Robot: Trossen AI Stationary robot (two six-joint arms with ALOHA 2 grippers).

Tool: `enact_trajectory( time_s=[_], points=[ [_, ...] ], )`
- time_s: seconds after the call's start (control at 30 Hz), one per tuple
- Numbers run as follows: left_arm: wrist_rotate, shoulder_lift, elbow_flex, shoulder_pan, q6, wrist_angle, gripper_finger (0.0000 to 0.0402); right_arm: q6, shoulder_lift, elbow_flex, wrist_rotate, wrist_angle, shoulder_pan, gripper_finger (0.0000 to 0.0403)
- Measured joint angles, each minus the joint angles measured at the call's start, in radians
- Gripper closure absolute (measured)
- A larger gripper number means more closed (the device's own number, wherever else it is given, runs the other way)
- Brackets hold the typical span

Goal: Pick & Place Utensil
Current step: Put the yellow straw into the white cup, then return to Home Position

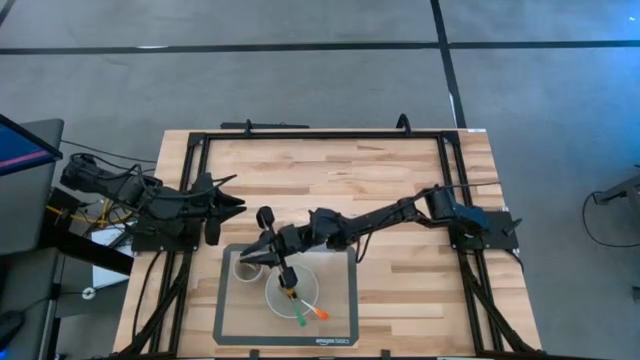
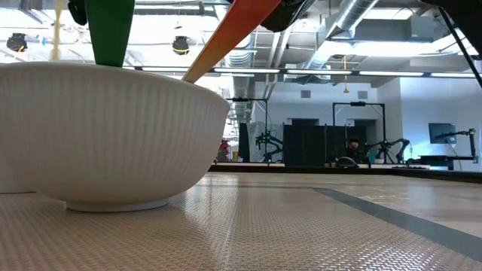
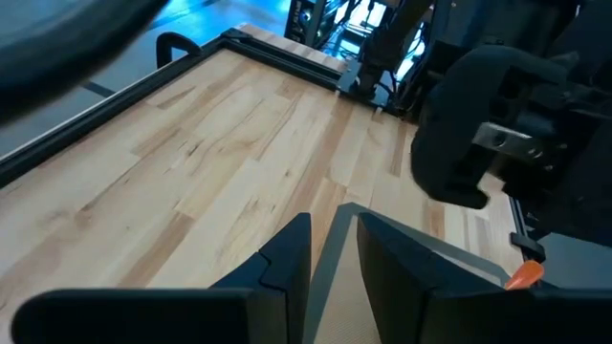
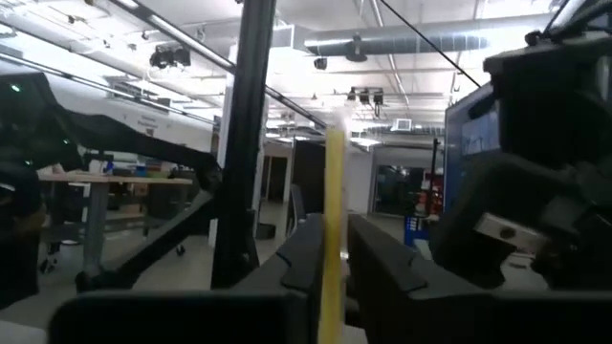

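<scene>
- Two utensils already lie in the white bowl on the grey mat, low and left of centre in the high view: a green-handled one and an orange-handled one, their handle ends pointing toward the lower right of the frame.
- A third, the yellow utensil, is pinched between the right gripper fingers; in the right wrist view it stands as a thin upright bar squeezed by both dark fingers.
- From above, that gripper's fingers hang just left of the bowl, so the utensil's long axis looks close to vertical, probably so that it can drop straight in.
- Beside the bowl, a white cup sits at the mat's left edge, partly hidden under the right arm.
- In the low view the bowl fills the left of the frame, with green and orange handles leaning out over its rim toward the upper right.
- Parked at the table's left edge, the left gripper shows its fingers nearly together with a narrow gap, holding nothing.
- My guess: release is the step in hand.
</scene>
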Motion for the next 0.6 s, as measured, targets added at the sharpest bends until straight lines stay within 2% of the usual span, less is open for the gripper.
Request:
enact_trajectory(
  time_s=[0.23,0.6],
  points=[
    [0.000,0.000,0.000,0.000,0.000,0.000,0.0312,0.000,0.000,0.000,0.002,-0.023,-0.001,0.0323],
    [0.000,0.000,0.000,0.000,0.000,0.000,0.0312,0.000,0.000,0.000,0.000,-0.045,-0.002,0.0301]
  ],
)
